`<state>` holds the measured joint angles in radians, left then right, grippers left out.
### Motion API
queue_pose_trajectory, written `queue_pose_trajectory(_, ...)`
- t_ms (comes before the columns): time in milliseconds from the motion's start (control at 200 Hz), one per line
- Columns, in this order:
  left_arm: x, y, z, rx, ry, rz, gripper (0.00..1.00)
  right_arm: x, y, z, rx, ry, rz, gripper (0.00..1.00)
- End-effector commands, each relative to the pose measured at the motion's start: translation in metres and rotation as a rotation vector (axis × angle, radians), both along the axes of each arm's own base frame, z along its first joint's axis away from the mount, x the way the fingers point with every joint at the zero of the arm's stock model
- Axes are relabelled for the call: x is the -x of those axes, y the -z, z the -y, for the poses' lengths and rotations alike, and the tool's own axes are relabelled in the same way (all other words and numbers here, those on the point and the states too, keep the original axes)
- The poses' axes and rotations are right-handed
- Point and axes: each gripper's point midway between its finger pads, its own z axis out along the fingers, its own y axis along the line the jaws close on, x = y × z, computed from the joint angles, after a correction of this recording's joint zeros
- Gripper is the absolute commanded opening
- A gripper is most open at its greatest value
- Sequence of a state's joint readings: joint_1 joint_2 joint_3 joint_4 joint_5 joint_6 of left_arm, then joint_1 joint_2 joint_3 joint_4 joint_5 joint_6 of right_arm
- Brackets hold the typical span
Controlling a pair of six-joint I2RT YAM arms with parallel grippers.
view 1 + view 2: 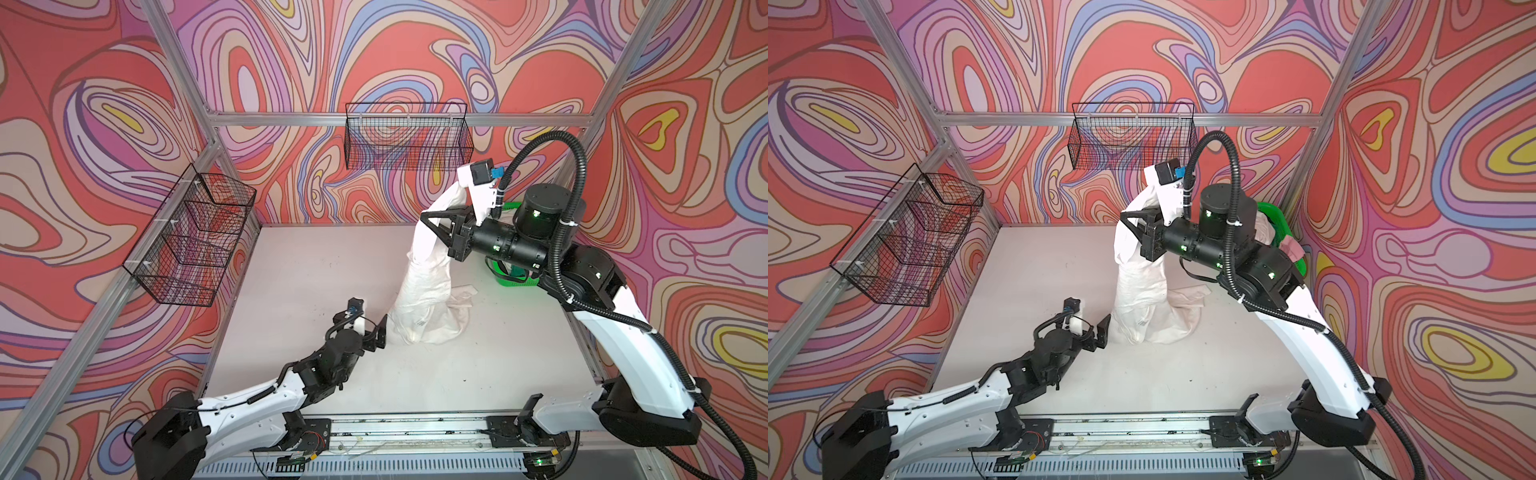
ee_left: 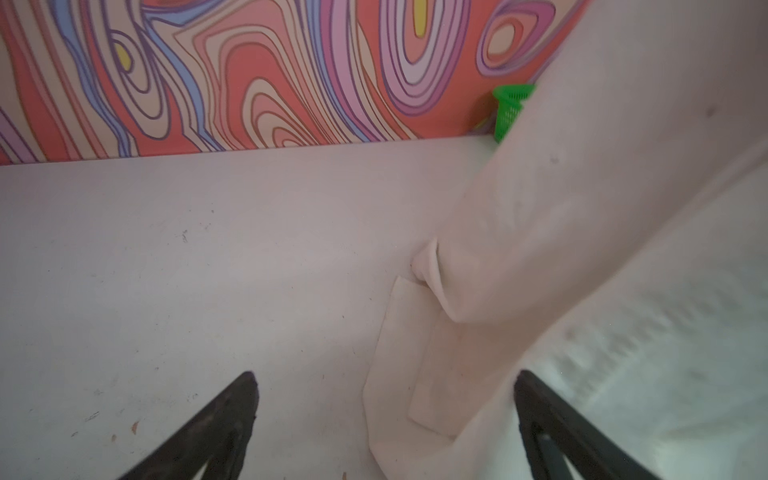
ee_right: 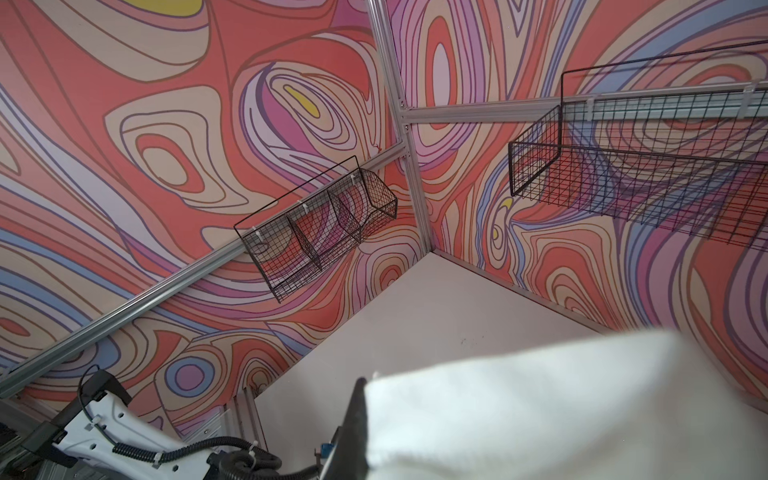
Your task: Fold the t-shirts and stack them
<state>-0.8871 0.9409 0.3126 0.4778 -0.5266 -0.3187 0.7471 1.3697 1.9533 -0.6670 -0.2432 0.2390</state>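
A: Where is the white t-shirt [image 1: 419,282]?

B: It hangs from the right claw [image 1: 429,220], which is pressed together on its upper end, high over the back of the table [image 1: 311,270]. The long axis runs near upright, leaning a little. The lower end is heaped on the table.

A: Left claw [image 1: 378,336]?

B: Spread wide, low, holding nothing. It sits just beside the heap's near-left edge. The left wrist view shows a fold of cloth lying between its fingers [image 2: 232,415]. I can't tell if it touches.

A: So which arm takes the hem?

B: The left, I judge. It is much nearer, and the cloth lies straight ahead of it.

A: Other shirts?

B: A pink t-shirt [image 1: 1292,248] lies in the green basket [image 1: 1273,212], back right, partly hidden by the arm.

A: Any writing?

B: Small dark printed marks [image 1: 422,322] low on the white one, too small to read. No brand or label is legible.
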Motion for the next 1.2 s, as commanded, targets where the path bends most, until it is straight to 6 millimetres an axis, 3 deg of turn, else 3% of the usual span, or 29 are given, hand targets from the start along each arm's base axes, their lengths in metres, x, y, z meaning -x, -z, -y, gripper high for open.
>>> queue_pose_trajectory(0, -0.011, -0.036, -0.022, 0.194, -0.089, 0.109, 0.96, 0.018, -0.016, 0.001, -0.021, -0.073, 0.057, 0.00)
queue_pose_trajectory(70, -0.014, -0.037, -0.002, 0.172, 0.004, 0.104, 0.96, 0.020, -0.016, -0.004, -0.023, -0.106, 0.061, 0.00)
queue_pose_trajectory(160, -0.010, -0.039, 0.039, 0.140, 0.201, 0.090, 0.96, 0.022, -0.017, -0.011, -0.029, -0.140, 0.054, 0.00)
queue_pose_trajectory(491, 0.000, -0.037, 0.122, 0.173, 0.573, 0.060, 0.92, 0.062, -0.019, -0.024, -0.082, -0.392, 0.062, 0.00)
queue_pose_trajectory(676, -0.014, -0.036, 0.124, 0.126, 0.529, 0.114, 0.91, 0.079, -0.030, -0.014, -0.108, -0.424, 0.086, 0.00)
queue_pose_trajectory(751, -0.015, -0.029, 0.126, 0.090, 0.540, 0.109, 0.77, 0.080, -0.030, -0.012, -0.100, -0.418, 0.088, 0.00)
queue_pose_trajectory(766, -0.019, -0.042, 0.130, 0.101, 0.538, 0.135, 0.74, 0.080, -0.030, -0.011, -0.099, -0.417, 0.089, 0.00)
queue_pose_trajectory(821, -0.021, -0.044, 0.128, 0.085, 0.526, 0.148, 0.64, 0.079, -0.031, -0.010, -0.094, -0.410, 0.089, 0.00)
queue_pose_trajectory(991, -0.021, -0.033, 0.127, 0.028, 0.527, 0.157, 0.56, 0.090, -0.035, -0.008, -0.101, -0.449, 0.101, 0.00)
queue_pose_trajectory(1061, -0.025, -0.030, 0.129, 0.016, 0.519, 0.171, 0.58, 0.093, -0.034, -0.009, -0.102, -0.475, 0.101, 0.00)
queue_pose_trajectory(1127, -0.031, -0.033, 0.124, 0.014, 0.478, 0.202, 0.74, 0.096, -0.033, -0.009, -0.100, -0.491, 0.098, 0.00)
queue_pose_trajectory(1197, -0.036, -0.042, 0.120, 0.018, 0.436, 0.250, 0.77, 0.098, -0.031, -0.010, -0.091, -0.509, 0.096, 0.00)
